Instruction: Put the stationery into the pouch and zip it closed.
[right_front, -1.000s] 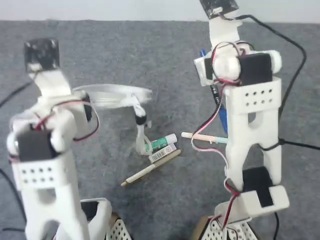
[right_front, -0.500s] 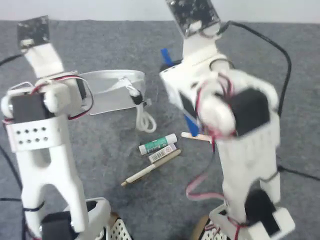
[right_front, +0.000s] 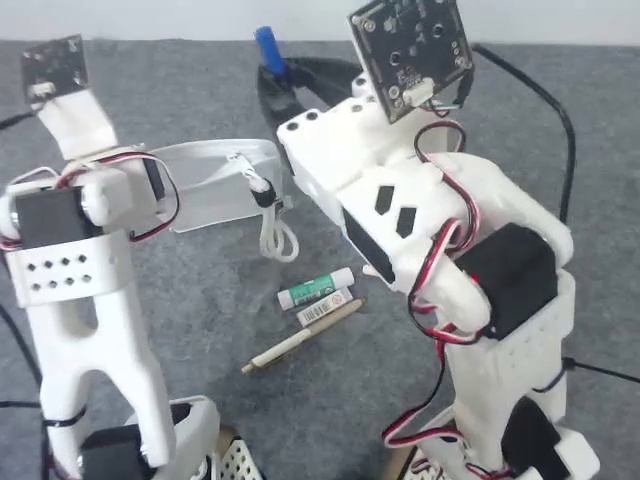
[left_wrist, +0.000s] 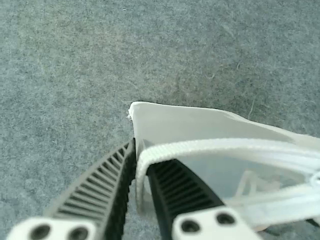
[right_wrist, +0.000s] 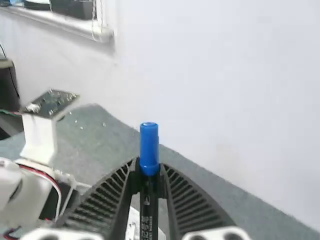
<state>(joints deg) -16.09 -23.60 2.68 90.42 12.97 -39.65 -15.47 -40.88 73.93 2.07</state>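
Note:
The translucent white pouch (right_front: 215, 185) is held above the grey mat, its mouth facing the middle and a white zipper cord (right_front: 272, 236) trailing from it. My left gripper (left_wrist: 141, 165) is shut on the pouch (left_wrist: 200, 135) by its corner edge. My right gripper (right_wrist: 148, 176) is shut on a blue-capped pen (right_wrist: 148, 150), held raised with the cap (right_front: 270, 48) pointing up at the far side of the table, beyond the pouch. A green-and-white glue stick (right_front: 316, 288), a white labelled stick (right_front: 325, 308) and a cream pencil (right_front: 300, 340) lie together on the mat in the middle.
Both white arm bases stand at the near edge, the left one (right_front: 90, 400) and the right one (right_front: 510, 400). Black cables (right_front: 560, 110) run along the right side. A pale wall rises behind the mat's far edge.
The right arm has swung left and risen, carrying the blue pen from the right side to above the far end of the pouch. The left arm drew back a little with the pouch.

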